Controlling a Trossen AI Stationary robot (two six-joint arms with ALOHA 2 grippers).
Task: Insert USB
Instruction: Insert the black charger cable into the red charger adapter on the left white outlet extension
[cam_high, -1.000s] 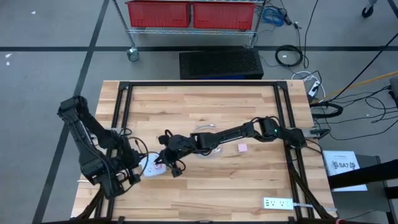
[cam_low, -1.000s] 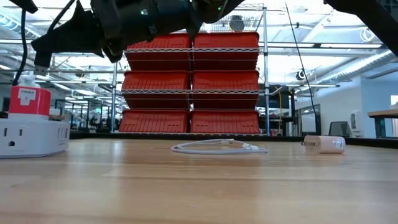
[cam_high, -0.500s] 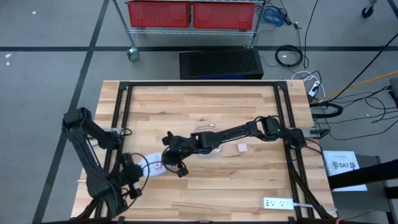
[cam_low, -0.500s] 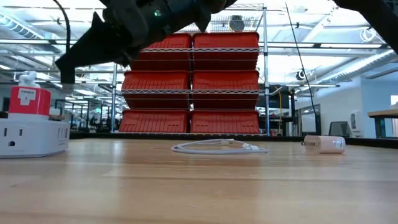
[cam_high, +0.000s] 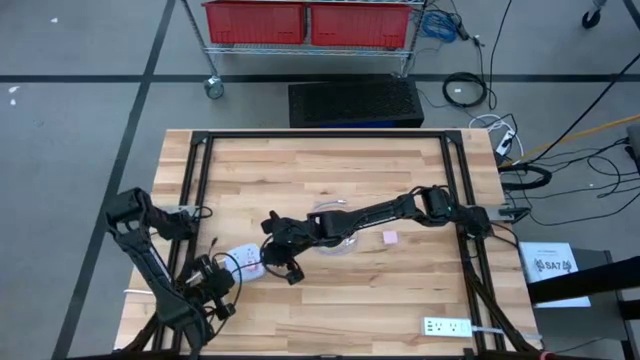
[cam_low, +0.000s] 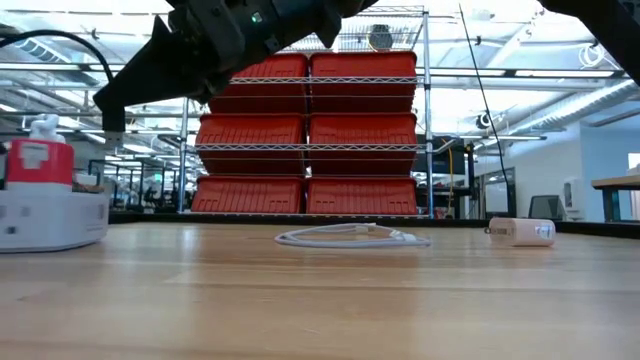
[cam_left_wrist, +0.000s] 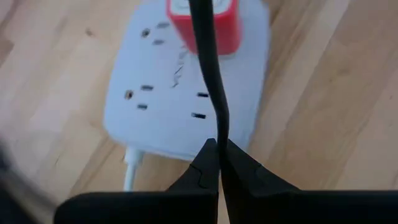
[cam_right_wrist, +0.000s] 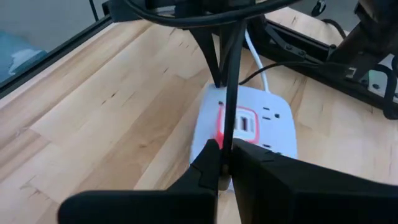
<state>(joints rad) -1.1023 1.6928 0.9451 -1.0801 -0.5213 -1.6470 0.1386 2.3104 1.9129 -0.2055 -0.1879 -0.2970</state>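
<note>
left gripper (cam_high: 212, 285) closed, has pulled back to lower left; power strip (cam_high: 245, 265) dragged slightly. right gripper (cam_high: 283, 268) closed on the usb cable beside it; usb not inserted.

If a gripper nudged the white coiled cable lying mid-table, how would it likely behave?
The white coiled cable looks thin and loosely looped, so probably floppy and light. Lying flat on the smooth wooden table, it would likely slide or uncoil rather than roll.

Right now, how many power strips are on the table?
2. A rounded white power strip with a red charger plugged in lies near the left side of the table, by both arms. A long white strip sits at the front right corner. None appear hidden.
</note>
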